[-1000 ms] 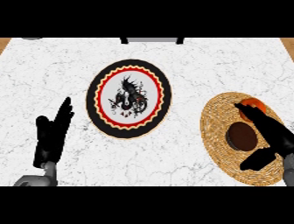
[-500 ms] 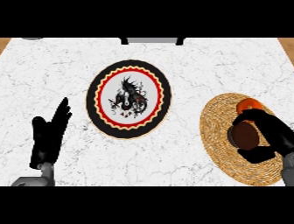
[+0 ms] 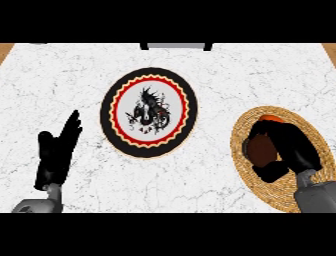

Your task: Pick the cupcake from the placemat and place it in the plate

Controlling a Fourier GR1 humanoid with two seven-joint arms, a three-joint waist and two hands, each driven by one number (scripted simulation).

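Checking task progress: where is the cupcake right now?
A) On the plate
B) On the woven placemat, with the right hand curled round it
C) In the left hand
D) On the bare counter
B: the cupcake sits over the woven placemat with the right hand curled round it; the plate holds nothing.

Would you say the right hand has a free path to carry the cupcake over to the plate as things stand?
Probably yes: the right hand is curled round the cupcake on the placemat, and only bare counter lies between it and the plate.
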